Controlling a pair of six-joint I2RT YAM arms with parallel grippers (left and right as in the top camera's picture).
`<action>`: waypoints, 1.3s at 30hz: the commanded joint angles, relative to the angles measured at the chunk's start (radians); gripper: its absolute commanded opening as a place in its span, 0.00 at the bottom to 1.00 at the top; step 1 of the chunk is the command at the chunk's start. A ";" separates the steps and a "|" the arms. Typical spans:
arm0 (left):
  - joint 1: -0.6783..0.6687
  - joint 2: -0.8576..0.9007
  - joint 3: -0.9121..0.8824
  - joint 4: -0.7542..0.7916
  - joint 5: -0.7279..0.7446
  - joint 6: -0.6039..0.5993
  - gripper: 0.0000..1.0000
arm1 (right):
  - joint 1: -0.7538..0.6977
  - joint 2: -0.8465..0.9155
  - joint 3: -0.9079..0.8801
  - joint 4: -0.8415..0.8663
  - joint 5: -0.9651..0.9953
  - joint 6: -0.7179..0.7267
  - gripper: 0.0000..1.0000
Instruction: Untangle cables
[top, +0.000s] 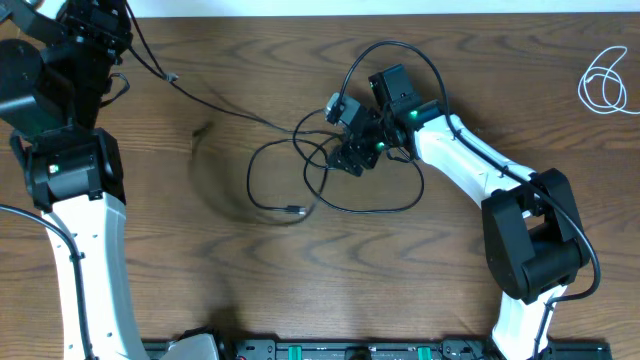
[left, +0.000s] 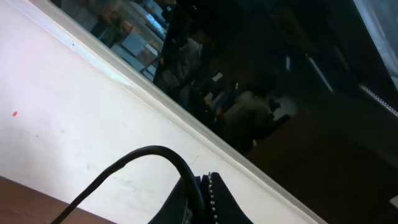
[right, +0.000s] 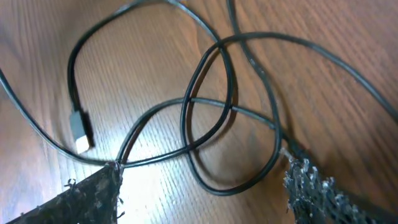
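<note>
Cables are lying well apart: the black cable (top: 249, 180) is looping over itself at the middle of the table (top: 300, 290); the white cable (top: 605, 85) is coiling alone by the far right corner; I am holding the right gripper (right: 202, 186) directly over the black crossing, fingers (right: 93, 193) spread astride it; the tangle is stretching left to right, so the right arm is nearer; the left gripper (left: 208, 186), pressed together, is raised high at the far left.

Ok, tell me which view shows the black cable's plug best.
Right wrist: the plug lies close and sharp, with its metal tip visible. Overhead shows the same plug only as a tiny cable end. Left wrist points away from it and shows none of it.
</note>
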 joint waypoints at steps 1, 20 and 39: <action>-0.002 -0.020 0.039 -0.002 0.017 0.017 0.07 | -0.004 0.014 0.000 -0.023 0.006 -0.054 0.83; -0.002 0.034 0.039 -0.432 0.013 0.272 0.07 | 0.164 0.059 0.000 0.058 0.437 0.918 0.45; -0.005 0.100 0.037 -0.502 0.013 0.272 0.07 | 0.188 0.172 0.000 0.133 0.343 0.993 0.25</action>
